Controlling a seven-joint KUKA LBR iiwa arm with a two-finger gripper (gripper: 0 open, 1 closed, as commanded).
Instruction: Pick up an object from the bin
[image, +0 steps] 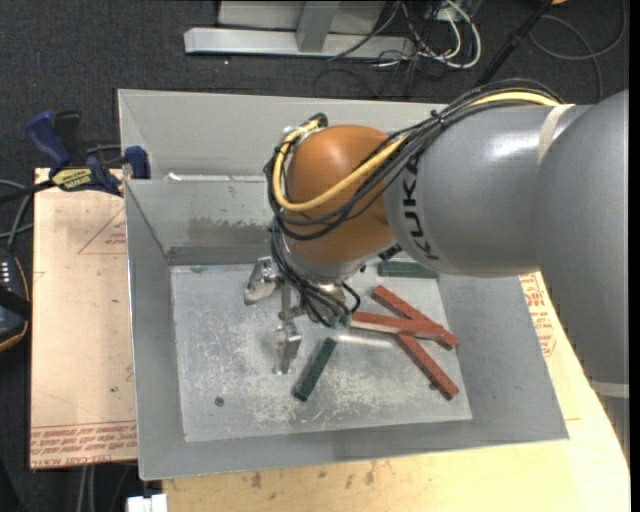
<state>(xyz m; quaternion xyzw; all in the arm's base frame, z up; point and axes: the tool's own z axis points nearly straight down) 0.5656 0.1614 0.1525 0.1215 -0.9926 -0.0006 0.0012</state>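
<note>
Nearest to the camera is the big grey arm (500, 190), which comes in from the right side, and at its end sits the round orange cover (335, 185) with yellow and black cables (440, 120) running over it. Below this cover the pincer (288, 348) hangs low over the scratched floor of the bin (150, 270), close to the middle of the floor. I cannot tell if the pincer is open or closed, because the cover and the wrist hide much of it, and no thing is visible inside it.

Just beside the pincer, to its right and a little toward the near wall, lies a dark green bar (313, 368). It lies flat on the floor and slanted, with its upper end close to the pincer; if they touch, I cannot say. This bar is the thing nearest to the pincer.

Further to the right of the pincer a pale shine lies on the metal floor. Beside it lies a small heap of red bars (420, 330), which cross one over another. Behind that heap, near the edge of the arm, a second dark green piece (408, 268) is partly covered by the arm.

Left of the pincer, toward the near wall and well apart from it, a small dark speck (218, 402) lies alone on the floor.
</note>
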